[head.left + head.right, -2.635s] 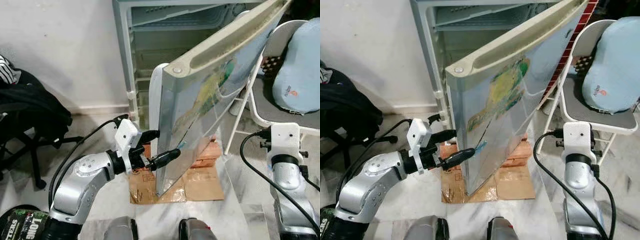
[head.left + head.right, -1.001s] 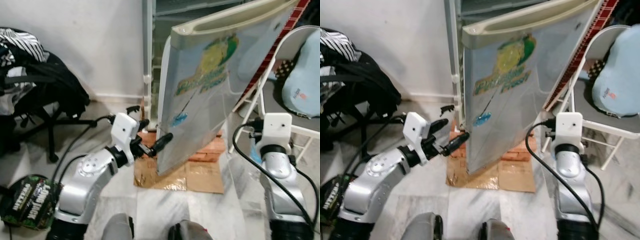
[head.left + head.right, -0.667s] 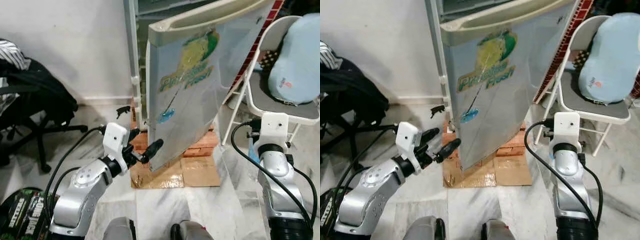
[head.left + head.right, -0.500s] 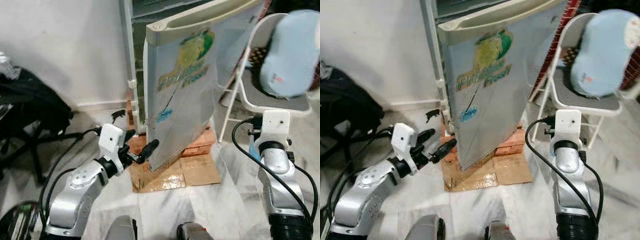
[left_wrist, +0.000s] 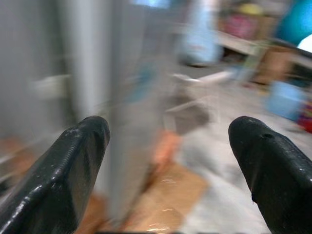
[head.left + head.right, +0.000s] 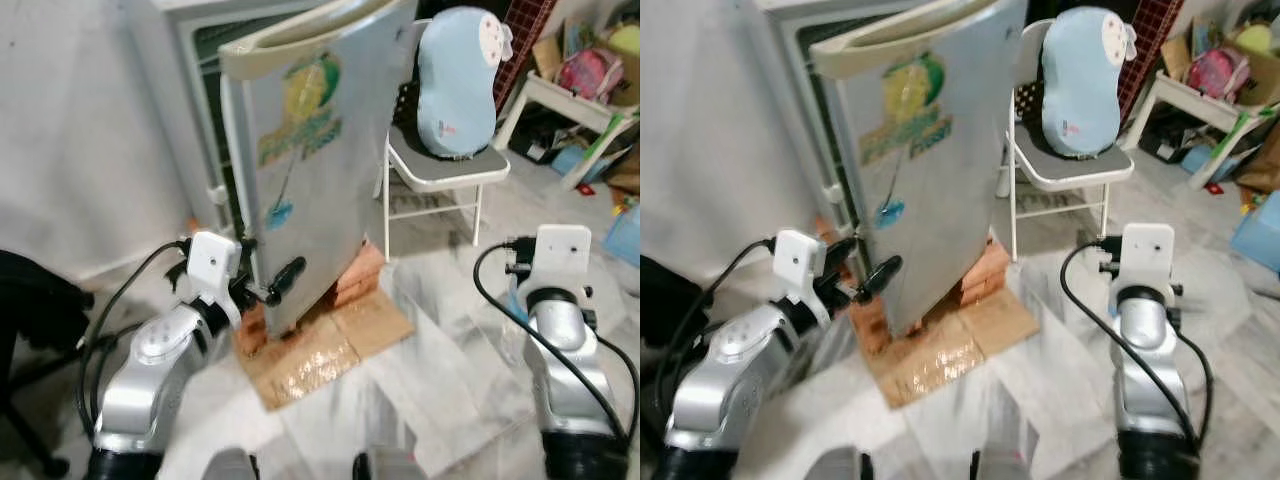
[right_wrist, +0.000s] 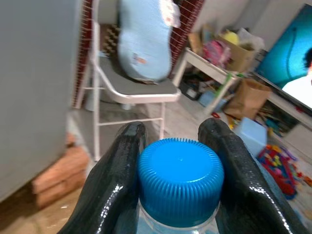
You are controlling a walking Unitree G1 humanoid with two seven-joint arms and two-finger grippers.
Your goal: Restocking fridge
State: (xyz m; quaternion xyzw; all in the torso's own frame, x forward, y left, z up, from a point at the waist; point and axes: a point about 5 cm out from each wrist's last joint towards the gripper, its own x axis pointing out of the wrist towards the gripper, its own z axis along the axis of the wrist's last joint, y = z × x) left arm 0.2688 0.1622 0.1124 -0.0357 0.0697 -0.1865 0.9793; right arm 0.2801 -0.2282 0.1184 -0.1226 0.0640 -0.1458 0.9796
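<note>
The grey fridge [image 6: 190, 60] stands on bricks with its door [image 6: 310, 170] ajar; a yellow-green sticker is on the door's front. My left gripper [image 6: 268, 268] is open beside the door's lower free edge, one finger [image 6: 285, 275] against the door's front. The blurred left wrist view has both black fingers [image 5: 73, 161] wide apart with nothing between them. My right arm [image 6: 560, 330] is raised to the right of the fridge. In the right wrist view my right gripper [image 7: 173, 129] is shut on a clear bottle with a blue ribbed cap [image 7: 180, 180].
A white folding chair [image 6: 440, 170] with a light blue cushion [image 6: 455, 70] stands right of the fridge. Bricks [image 6: 355, 280] and flattened cardboard [image 6: 320, 350] lie under the fridge. A white table [image 6: 570, 100] and clutter sit at far right, a black chair [image 6: 30, 300] at left.
The camera has moved and the whole view has shifted. The door has swung closer to the fridge body. My left gripper stays by the door's lower edge; the right still holds the bottle.
</note>
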